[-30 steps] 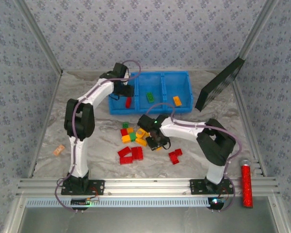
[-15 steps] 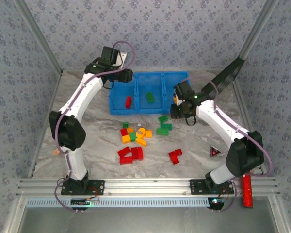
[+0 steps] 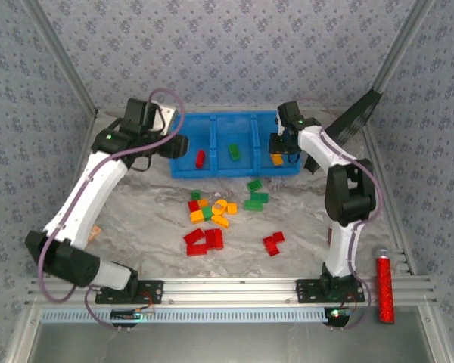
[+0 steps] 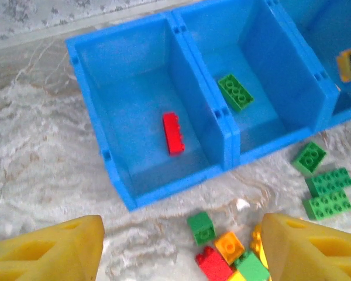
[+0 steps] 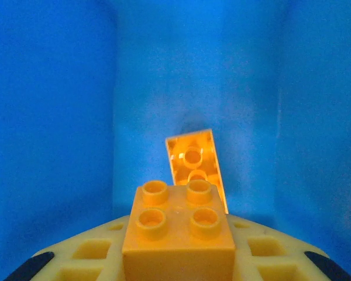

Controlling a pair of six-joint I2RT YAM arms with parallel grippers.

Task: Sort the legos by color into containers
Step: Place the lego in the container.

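Right gripper [image 3: 278, 149] hangs over the right compartment of the blue tray [image 3: 212, 172], left gripper [image 3: 175, 145] by its left end. Left wrist: yellow fingers [image 4: 47, 252] spread wide, empty; a red brick [image 4: 173, 133] lies in the left compartment, long axis front to back. Right wrist: jaws clamp a square orange brick [image 5: 178, 225], studs up, above a second orange brick [image 5: 194, 164] pointing away

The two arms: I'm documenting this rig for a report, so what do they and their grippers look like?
The left arm and right arm have white links, black joints and black bases. A purple-grey cable loops along each. The left gripper's fingers are yellow with cut-out slots. The right gripper's fingers look paler cream-yellow and are similarly slotted.
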